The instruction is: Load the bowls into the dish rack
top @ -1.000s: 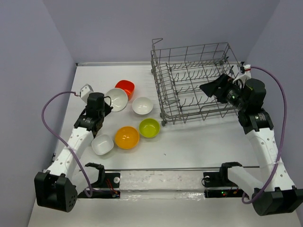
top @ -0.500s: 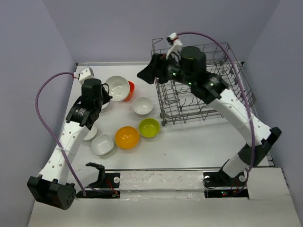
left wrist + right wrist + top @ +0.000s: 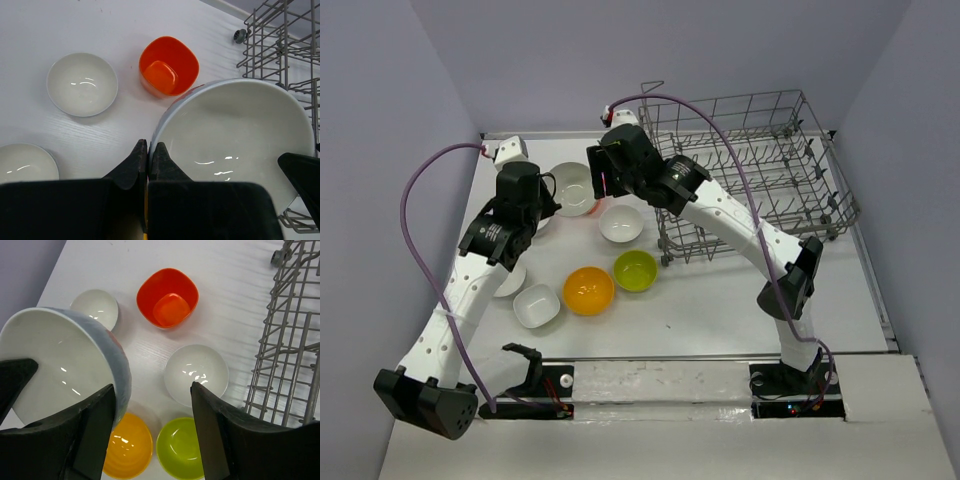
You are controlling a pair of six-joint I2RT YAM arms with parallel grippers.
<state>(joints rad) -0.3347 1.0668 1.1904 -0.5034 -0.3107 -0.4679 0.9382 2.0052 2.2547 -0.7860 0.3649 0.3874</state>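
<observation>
**Left gripper** (image 3: 148, 152): clenched on the rim of a large glossy white bowl (image 3: 235, 130), held tilted above the white table (image 3: 720, 300).

**Right gripper** (image 3: 151, 389): jaws apart, with one finger just beside that bowl's opposite rim (contact cannot be confirmed).

**Below, on the table:**
- a red-orange square-sided bowl (image 3: 167, 296)
- a small white round bowl (image 3: 196, 372)
- a lime green bowl (image 3: 180, 447)
- an orange-yellow bowl (image 3: 127, 445)

All four sit left of the grey wire dish rack (image 3: 285, 350). The rack's near-left corner is near the small white round bowl. Bare table runs from there toward the near edge.
</observation>
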